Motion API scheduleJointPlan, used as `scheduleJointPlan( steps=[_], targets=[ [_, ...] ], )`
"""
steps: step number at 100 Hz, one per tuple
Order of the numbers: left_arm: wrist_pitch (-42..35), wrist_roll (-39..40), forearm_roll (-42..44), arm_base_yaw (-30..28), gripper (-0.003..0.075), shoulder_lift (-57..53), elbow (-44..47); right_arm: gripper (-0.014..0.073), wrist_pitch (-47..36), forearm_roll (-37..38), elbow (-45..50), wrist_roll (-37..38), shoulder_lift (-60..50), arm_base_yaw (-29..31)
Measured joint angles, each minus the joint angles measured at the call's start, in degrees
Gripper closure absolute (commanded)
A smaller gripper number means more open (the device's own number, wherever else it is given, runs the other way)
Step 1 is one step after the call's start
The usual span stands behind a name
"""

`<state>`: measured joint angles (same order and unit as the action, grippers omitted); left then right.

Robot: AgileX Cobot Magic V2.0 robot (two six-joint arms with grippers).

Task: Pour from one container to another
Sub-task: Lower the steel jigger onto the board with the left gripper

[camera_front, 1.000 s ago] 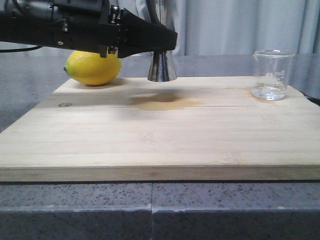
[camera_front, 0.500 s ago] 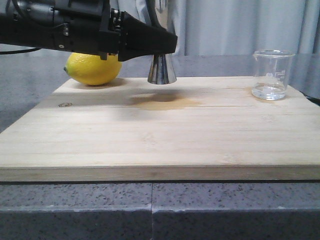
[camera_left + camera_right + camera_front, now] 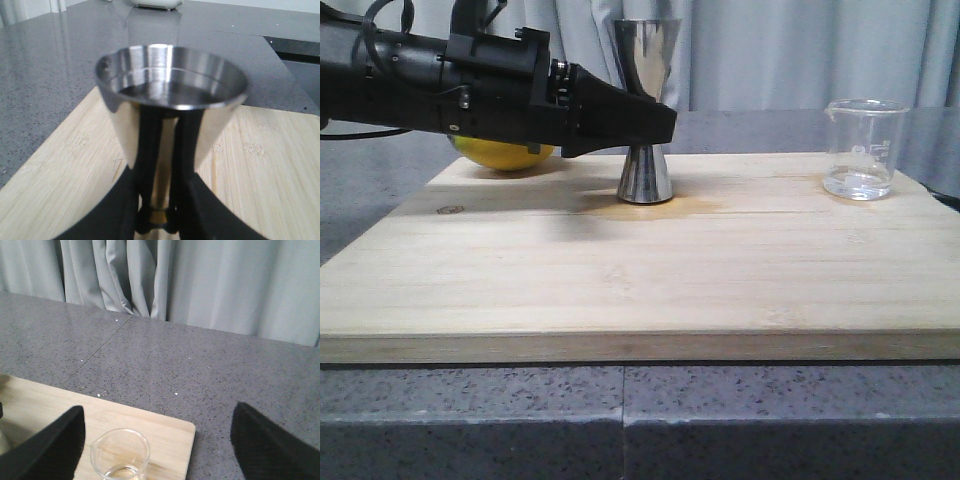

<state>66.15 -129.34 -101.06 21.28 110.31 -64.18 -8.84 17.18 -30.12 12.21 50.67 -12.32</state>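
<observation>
Standing upright on the wooden board (image 3: 650,270), toward its back edge left of centre: one steel jigger (image 3: 644,110), double-coned, base resting on the wood. Left gripper (image 3: 655,122) reaches in from the left and is clamped on the jigger's narrow waist; the left wrist view shows both black fingers (image 3: 147,150) pressed against the waist below the upper cup. That cup (image 3: 172,95) holds liquid partway up its inner wall.

Glass beaker (image 3: 863,148): upright at the board's right rear corner, well apart from the jigger, spout to the left, a little clear liquid in the bottom.

Lemon (image 3: 505,155): at the board's left rear, mostly hidden behind the left arm.

Right gripper (image 3: 157,440): seen only from its own wrist, fingers spread wide apart, empty, short of the beaker (image 3: 121,454) and higher than it.
</observation>
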Motion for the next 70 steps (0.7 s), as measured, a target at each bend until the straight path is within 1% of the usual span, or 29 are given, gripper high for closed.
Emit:
scheduleJointPlan(
  steps=[11, 16, 22, 23, 42, 49, 54, 61, 70],
  targets=[
    [-0.1, 0.0, 0.0, 0.0, 0.0715, 0.0, 0.0, 0.0050, 0.0, 0.0, 0.0, 0.0, 0.0, 0.0],
    [-0.1, 0.0, 0.0, 0.0, 0.0696, 0.0, 0.0, 0.0050, 0.0, 0.0, 0.0, 0.0, 0.0, 0.0],
    [-0.1, 0.0, 0.0, 0.0, 0.0638, 0.0, 0.0, 0.0050, 0.0, 0.0, 0.0, 0.0, 0.0, 0.0],
    [-0.1, 0.0, 0.0, 0.0, 0.0638, 0.0, 0.0, 0.0050, 0.0, 0.0, 0.0, 0.0, 0.0, 0.0],
    [-0.1, 0.0, -0.1, 0.0, 0.0401, 0.0, 0.0, 0.0050, -0.2, -0.1, 0.0, 0.0, 0.0, 0.0],
    [0.0, 0.0, -0.2, 0.0, 0.0335, 0.0, 0.0, 0.0050, -0.8, -0.1, 0.0, 0.0, 0.0, 0.0],
    [0.0, 0.0, -0.2, 0.0, 0.0302, 0.0, 0.0, 0.0050, -1.2, -0.1, 0.0, 0.0, 0.0, 0.0],
    [0.0, 0.2, -0.3, 0.0, 0.0274, 0.0, 0.0, 0.0050, -1.8, -0.1, 0.0, 0.0, 0.0, 0.0],
    [0.0, 1.5, -0.3, 0.0, 0.0262, 0.0, 0.0, 0.0050, -2.1, -0.1, 0.0, 0.0, 0.0, 0.0]
  ],
)
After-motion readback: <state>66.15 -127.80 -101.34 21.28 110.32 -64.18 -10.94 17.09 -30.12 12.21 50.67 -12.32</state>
